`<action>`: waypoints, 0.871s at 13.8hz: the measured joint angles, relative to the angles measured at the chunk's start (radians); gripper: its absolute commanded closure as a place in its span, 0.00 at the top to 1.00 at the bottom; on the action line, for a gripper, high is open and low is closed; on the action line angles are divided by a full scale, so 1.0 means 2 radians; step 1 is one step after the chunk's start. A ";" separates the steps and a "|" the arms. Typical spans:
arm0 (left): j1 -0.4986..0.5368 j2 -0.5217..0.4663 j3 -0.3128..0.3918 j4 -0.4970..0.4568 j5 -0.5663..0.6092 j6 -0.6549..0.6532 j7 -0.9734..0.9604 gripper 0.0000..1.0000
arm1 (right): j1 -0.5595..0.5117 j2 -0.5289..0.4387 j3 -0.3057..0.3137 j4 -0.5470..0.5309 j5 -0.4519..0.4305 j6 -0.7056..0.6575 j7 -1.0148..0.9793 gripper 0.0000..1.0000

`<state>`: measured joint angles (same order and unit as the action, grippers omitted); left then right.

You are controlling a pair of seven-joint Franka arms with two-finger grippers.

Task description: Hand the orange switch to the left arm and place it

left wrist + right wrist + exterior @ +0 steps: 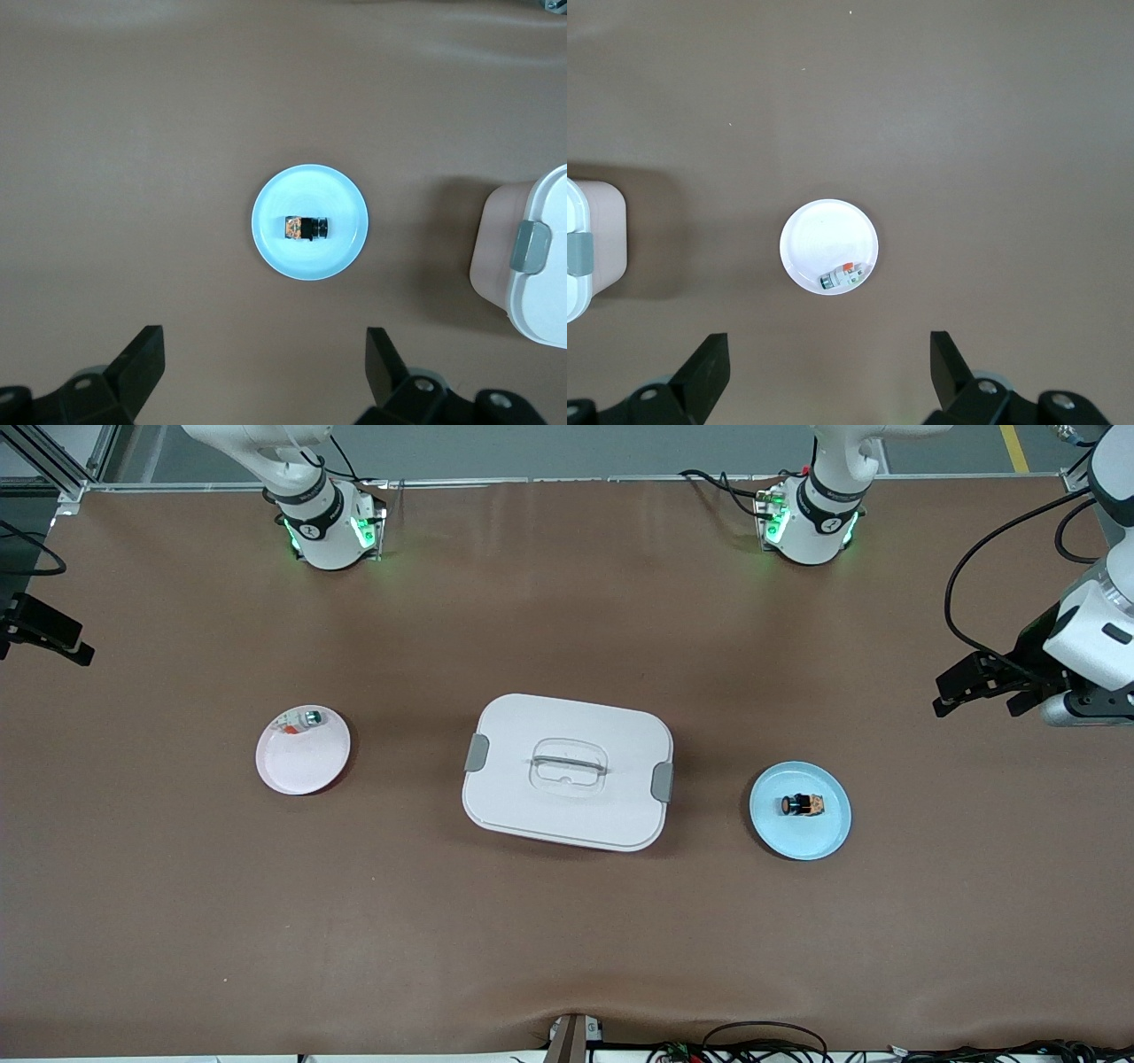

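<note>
Nothing is grasped yet. The orange switch [803, 805] lies on the white plate, left of centre, beside the box [514, 797]. The left gripper [264, 367] and right gripper [829, 365] hover spread wide. Next, I judge, the right gripper descends onto it.

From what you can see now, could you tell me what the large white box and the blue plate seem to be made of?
The large white rectangular box looks like matte moulded plastic: rounded corners, grey clip latches, a clear recessed handle. The round pale-blue plate is smooth with a faint sheen, probably plastic or glazed ceramic; I cannot tell which.
</note>
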<state>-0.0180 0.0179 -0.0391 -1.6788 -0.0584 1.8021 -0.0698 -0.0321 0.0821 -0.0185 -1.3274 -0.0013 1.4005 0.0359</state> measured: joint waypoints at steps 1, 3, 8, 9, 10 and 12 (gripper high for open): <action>0.018 0.001 -0.019 0.000 0.000 0.000 0.000 1.00 | -0.001 0.000 0.000 0.000 0.001 0.000 -0.003 1.00; 0.031 0.003 -0.030 0.001 0.004 0.000 0.000 1.00 | -0.002 0.000 0.000 0.000 0.001 0.001 -0.012 1.00; 0.031 0.004 -0.032 0.001 0.007 0.000 0.000 1.00 | -0.004 0.000 0.000 0.000 0.002 0.001 -0.015 1.00; 0.031 0.004 -0.033 0.002 0.007 0.000 0.000 1.00 | -0.004 0.000 0.000 0.000 0.002 0.001 -0.015 1.00; 0.031 0.004 -0.033 0.004 0.007 0.000 0.000 1.00 | -0.004 0.000 0.000 0.000 0.002 0.002 -0.015 1.00; 0.032 0.004 -0.033 0.015 0.007 -0.003 0.000 1.00 | -0.004 0.000 0.000 0.000 0.003 0.004 -0.015 1.00</action>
<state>0.0468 0.0252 -0.1050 -1.6495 -0.0452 1.7969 -0.0698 -0.0393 0.0821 -0.0186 -1.3275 0.0044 1.4075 0.0060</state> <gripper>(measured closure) 0.000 0.000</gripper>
